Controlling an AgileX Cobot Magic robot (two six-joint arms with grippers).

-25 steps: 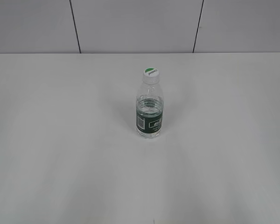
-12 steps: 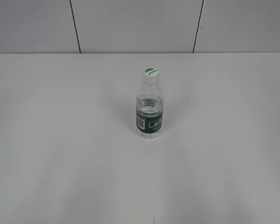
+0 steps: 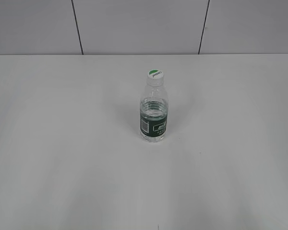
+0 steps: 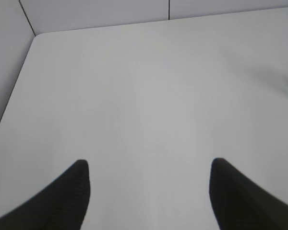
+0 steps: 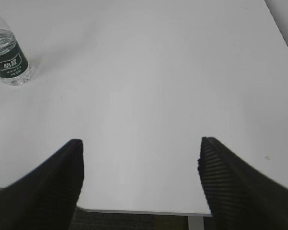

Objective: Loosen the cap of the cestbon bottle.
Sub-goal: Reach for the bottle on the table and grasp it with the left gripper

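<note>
Hanging above bare white tabletop, the left gripper shows two dark ribbed fingers spread wide with nothing between them. Open surface runs out ahead of it to the table's far edge, where a rounded corner meets the grey panelled wall at upper left; the left edge slants down along that side. At the far right border of this wrist view only a faint glassy sliver and a soft shadow show, too little to name with certainty.

The right gripper is likewise spread wide and empty, its fingers poised over the table's near edge, which curves across the bottom of that view with darker floor below it. The table's right edge cuts across the upper right corner. Well ahead and off to the left of this gripper stands the cestbon bottle, upright, its dark green label band facing the camera and its top cut off by the frame.

From the exterior view neither arm is visible. The cestbon bottle stands upright near the middle of the table, well apart from every edge, partly filled with water. The cap sits on its neck, white with a green patch on top. Bare tabletop surrounds the bottle on all sides, and the wall's dark seams rise behind.
</note>
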